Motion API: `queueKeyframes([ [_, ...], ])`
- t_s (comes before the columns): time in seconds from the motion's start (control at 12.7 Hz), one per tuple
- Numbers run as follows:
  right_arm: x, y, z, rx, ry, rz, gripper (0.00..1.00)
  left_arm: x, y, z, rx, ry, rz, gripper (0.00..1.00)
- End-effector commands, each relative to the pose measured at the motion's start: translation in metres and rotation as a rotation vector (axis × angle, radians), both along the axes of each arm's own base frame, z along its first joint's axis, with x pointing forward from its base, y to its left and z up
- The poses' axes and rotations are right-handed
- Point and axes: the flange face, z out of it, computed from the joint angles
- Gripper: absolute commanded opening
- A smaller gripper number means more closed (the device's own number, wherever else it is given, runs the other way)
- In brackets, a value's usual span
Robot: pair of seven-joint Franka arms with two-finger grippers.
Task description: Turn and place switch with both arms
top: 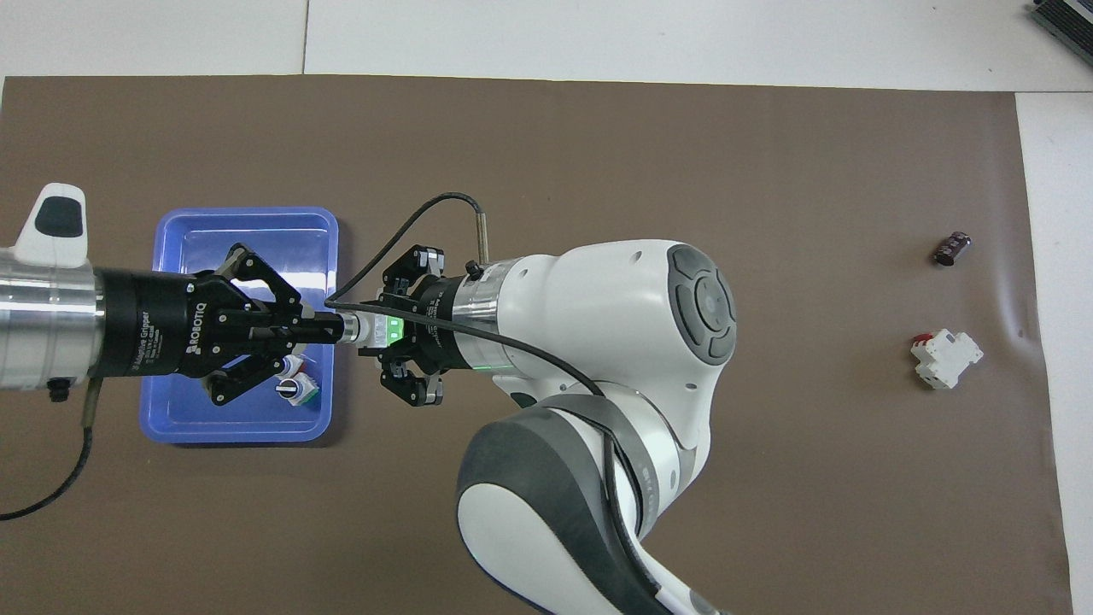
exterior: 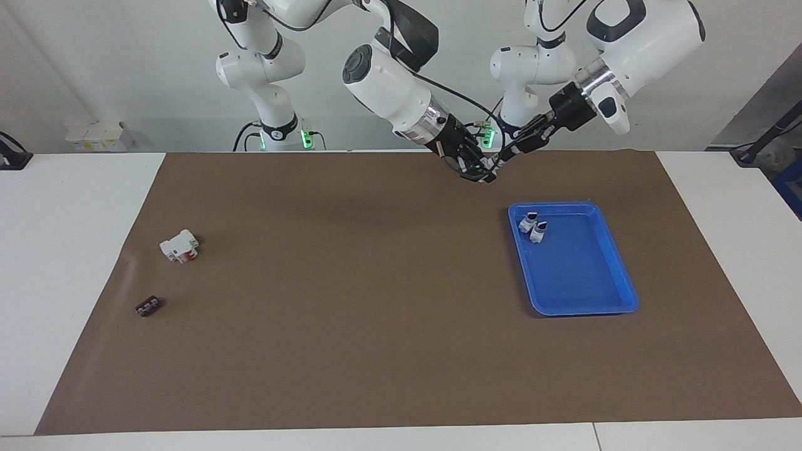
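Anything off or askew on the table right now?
Nothing stands out. Both tools hold one switch in the air beside the blue tray: left tool, right tool. Two switches sit in the tray's corner; white block and black block lie undisturbed.

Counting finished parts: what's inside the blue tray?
Two small switches lie side by side in the blue tray, at its end nearer the robots. Overhead, the left tool partly covers one.

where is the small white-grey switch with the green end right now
The small white-grey switch with the green end is up in the air, clamped between the left gripper and right gripper, beside the blue plastic tray.
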Motion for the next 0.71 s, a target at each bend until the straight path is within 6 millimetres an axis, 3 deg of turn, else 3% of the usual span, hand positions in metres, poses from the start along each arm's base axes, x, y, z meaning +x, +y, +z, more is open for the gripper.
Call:
queueKeyframes([
  [0.0, -0.0029, 0.014, -0.0106, 0.017, 0.034, -0.011, 0.0, -0.0089, -0.0352, 0.0212, -0.047, 0.148, 0.118, 0.0],
  [0.63, -0.0029, 0.014, -0.0106, 0.019, 0.036, -0.012, 0.0, -0.0058, -0.03, 0.0199, -0.046, 0.275, 0.275, 0.0],
])
